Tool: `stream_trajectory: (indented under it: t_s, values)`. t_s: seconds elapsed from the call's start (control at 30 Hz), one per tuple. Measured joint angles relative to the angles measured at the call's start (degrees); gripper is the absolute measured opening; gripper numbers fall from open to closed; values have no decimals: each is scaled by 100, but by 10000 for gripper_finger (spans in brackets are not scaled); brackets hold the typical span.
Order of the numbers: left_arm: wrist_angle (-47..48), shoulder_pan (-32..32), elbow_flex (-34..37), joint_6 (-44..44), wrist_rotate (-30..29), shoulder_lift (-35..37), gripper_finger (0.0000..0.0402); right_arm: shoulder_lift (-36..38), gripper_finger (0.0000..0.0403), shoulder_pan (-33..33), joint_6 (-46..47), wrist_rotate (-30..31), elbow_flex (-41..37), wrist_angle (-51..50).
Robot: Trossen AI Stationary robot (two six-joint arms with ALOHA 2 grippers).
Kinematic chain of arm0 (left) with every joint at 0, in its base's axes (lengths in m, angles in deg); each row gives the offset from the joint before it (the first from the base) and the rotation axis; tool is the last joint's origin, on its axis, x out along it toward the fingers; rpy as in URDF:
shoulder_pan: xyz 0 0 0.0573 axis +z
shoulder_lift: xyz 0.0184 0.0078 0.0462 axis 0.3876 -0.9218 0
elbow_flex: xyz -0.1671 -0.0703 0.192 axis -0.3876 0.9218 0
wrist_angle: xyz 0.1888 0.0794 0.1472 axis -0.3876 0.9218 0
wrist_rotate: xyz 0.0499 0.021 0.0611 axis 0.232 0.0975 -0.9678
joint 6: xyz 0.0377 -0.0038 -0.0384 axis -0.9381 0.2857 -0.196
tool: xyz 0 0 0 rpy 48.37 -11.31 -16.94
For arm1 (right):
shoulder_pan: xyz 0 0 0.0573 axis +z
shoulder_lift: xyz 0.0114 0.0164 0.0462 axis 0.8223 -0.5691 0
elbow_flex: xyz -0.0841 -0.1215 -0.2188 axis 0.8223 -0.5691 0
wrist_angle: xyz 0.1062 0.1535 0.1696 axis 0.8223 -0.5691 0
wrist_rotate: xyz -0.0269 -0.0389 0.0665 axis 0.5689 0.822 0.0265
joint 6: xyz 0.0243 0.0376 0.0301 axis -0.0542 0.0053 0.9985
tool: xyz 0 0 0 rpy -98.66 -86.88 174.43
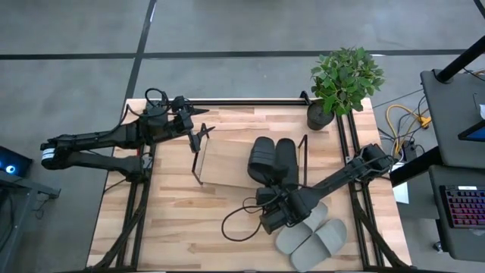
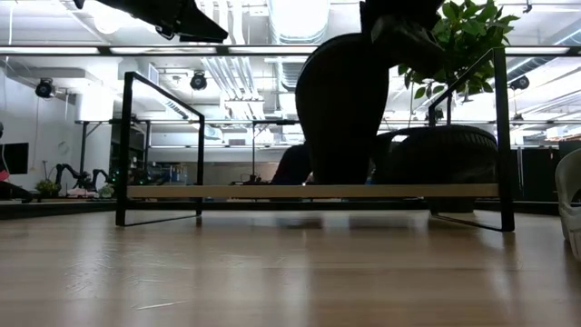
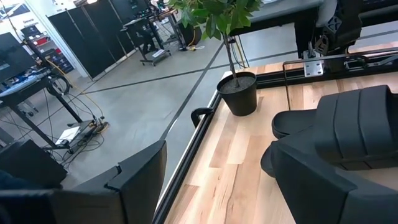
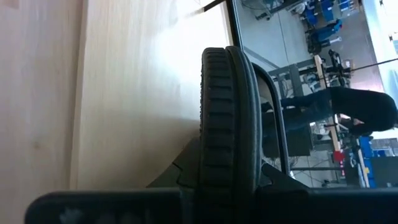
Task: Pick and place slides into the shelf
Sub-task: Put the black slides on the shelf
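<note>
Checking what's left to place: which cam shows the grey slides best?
High view: both grey slides lie side by side on the table, near the right gripper, off the shelf. Low view catches only a pale edge at the frame's right. Neither wrist view shows them.

right hand (image 1: 274, 214) fingers hidden under arm, grey slides (image 1: 312, 239) partly covered
</note>
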Motion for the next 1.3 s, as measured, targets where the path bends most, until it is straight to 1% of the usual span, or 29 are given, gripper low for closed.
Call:
stream_trajectory:
  t_s: [0.23,0.37,0.5,0.77,1.0,1.13,1.3]
  values:
    - [0,0,0,0,2,0,270,6,38,1,-5,16,132,-56]
    - [0,0,0,0,2,0,270,10,38,13,-2,165,206,-157]
    - [0,0,0,0,4,0,270,17,38,13,2,181,248,-130]
    - [0,-2,1,0,11,0,270,-150,38,15,-1,65,250,-97]
    - [0,-2,2,0,19,0,270,-155,38,15,-1,-43,250,3]
    - [2,-2,2,0,20,0,270,-149,58,-2,-5,-325,250,44]
    - [2,-2,2,0,22,0,270,-145,85,0,61,-414,250,58]
